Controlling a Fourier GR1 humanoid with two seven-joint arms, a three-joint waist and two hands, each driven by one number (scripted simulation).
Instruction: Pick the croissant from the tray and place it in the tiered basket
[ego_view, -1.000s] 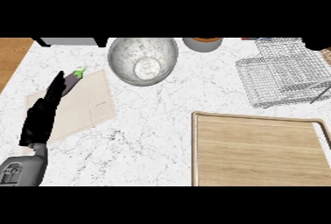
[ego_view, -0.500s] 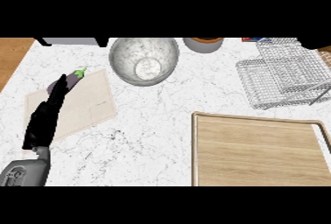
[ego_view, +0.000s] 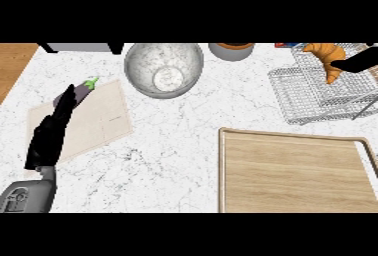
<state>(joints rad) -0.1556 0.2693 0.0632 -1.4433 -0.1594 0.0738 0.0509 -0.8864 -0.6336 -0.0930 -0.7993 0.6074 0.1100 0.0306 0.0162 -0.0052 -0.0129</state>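
Observation:
The croissant (ego_view: 325, 54), golden brown and curved, hangs at the top right over the wire tiered basket (ego_view: 314, 97). My right hand (ego_view: 357, 61) comes in from the right edge, its black fingers closed on the croissant's right side; most of the hand is cut off by the edge. The wooden tray (ego_view: 222, 170) lies at the lower right with nothing on it. My left hand (ego_view: 50, 131) rests open at the left, fingers straight and pointing up the counter.
A metal bowl (ego_view: 164, 67) stands at the top centre, with a brown-rimmed pot (ego_view: 232, 50) to its right. A beige cutting board (ego_view: 100, 120) at the left carries a small eggplant (ego_view: 83, 88) just beyond my left fingertips.
The croissant and my right hand have come into view at the top right above the basket. My left hand has barely moved.

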